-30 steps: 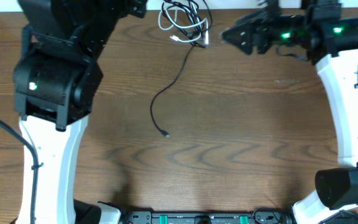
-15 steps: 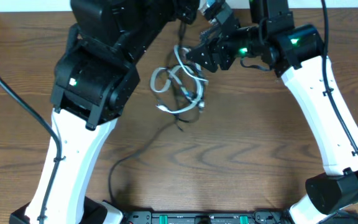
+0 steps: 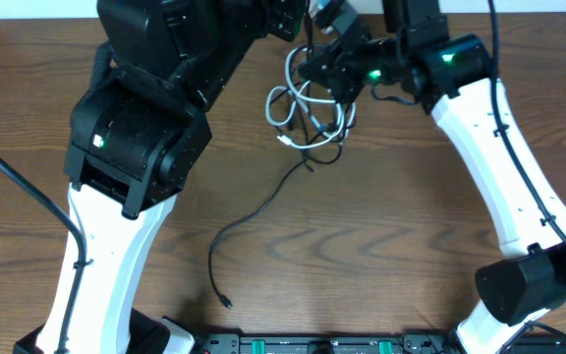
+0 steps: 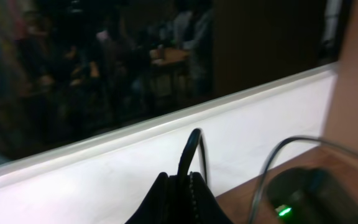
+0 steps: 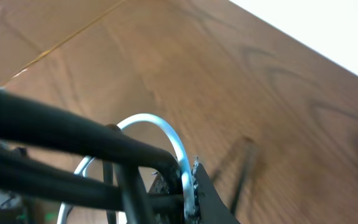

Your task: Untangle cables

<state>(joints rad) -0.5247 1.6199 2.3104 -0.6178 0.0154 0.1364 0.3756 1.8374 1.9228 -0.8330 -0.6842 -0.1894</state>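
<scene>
Tangle (image 3: 308, 106) of white and black cords hangs in the air above the table (image 3: 411, 256), between the two arms.

Left gripper (image 4: 180, 186): jaws pinched together on a black cable (image 4: 191, 149), which loops up from between the fingertips.

Right gripper (image 5: 190, 186): jaws closed tight on the white cable (image 5: 166, 134). Its loop arcs up just ahead of the fingers, and black cords cross in front of it. Seen from overhead, this gripper reaches into the tangle's upper right.

One black strand (image 3: 263, 206) trails out of the tangle's lower side over bare wood. It ends in a small plug (image 3: 226, 303), well apart from the tangle. Cannot tell whether this is the strand the left gripper holds.
</scene>
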